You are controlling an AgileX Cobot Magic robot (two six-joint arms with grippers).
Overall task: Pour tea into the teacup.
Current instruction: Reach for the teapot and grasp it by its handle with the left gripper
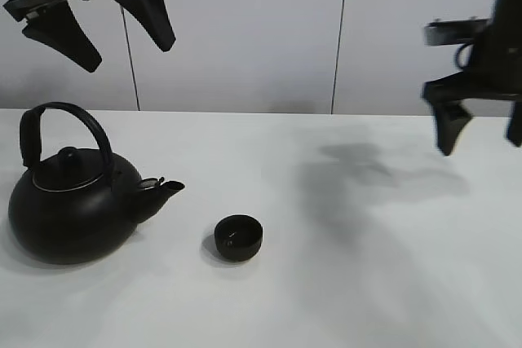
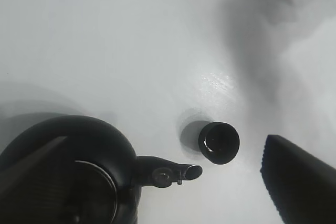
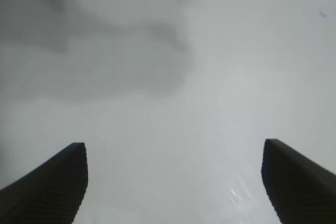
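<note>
The big black kettle (image 1: 73, 209) with an arched handle stands on the white table at the left, its spout toward the teacup. The small black teacup (image 1: 238, 237) sits just right of the spout. In the left wrist view the kettle (image 2: 79, 177) and the teacup (image 2: 219, 142) both show from above. No tea stream is visible. My left gripper (image 1: 130, 38) hangs open and empty high above the kettle. My right gripper (image 1: 481, 132) is open and empty, raised at the far right, away from both objects. In the right wrist view its fingers (image 3: 58, 182) frame only bare table.
The white table (image 1: 367, 266) runs across the view, with a pale panelled wall (image 1: 245, 30) behind it. Arm shadows fall on the table right of centre.
</note>
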